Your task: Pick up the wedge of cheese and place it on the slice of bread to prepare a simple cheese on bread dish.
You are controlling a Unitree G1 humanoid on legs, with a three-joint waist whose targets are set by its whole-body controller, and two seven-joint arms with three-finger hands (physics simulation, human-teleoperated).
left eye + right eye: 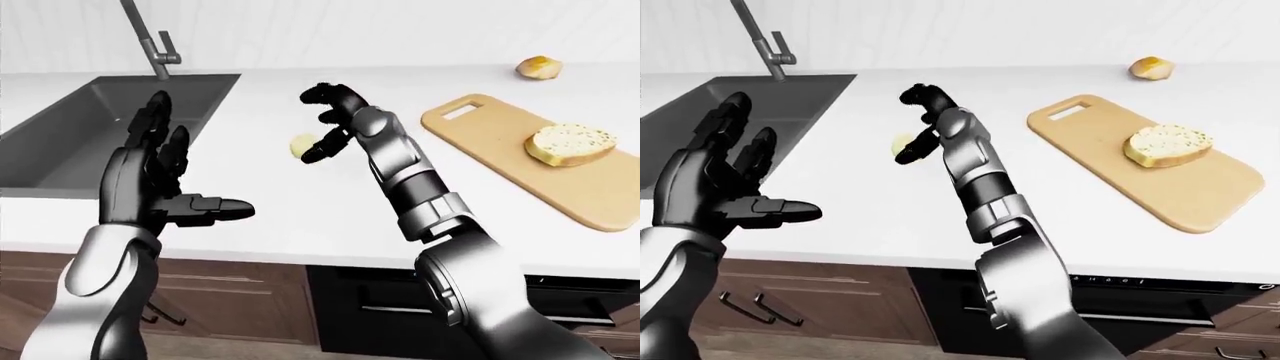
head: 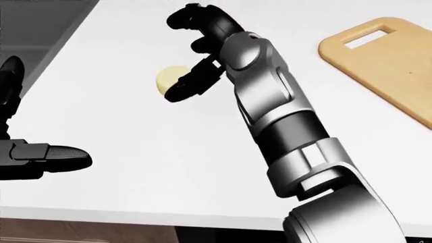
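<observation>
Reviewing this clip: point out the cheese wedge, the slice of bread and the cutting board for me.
cheese wedge (image 2: 167, 77), head view, on its pale top left of the thumb.
slice of bread (image 1: 570, 141), left-eye view, on the crumb face.
cutting board (image 1: 500, 146), left-eye view, on bare wood left of the bread.
</observation>
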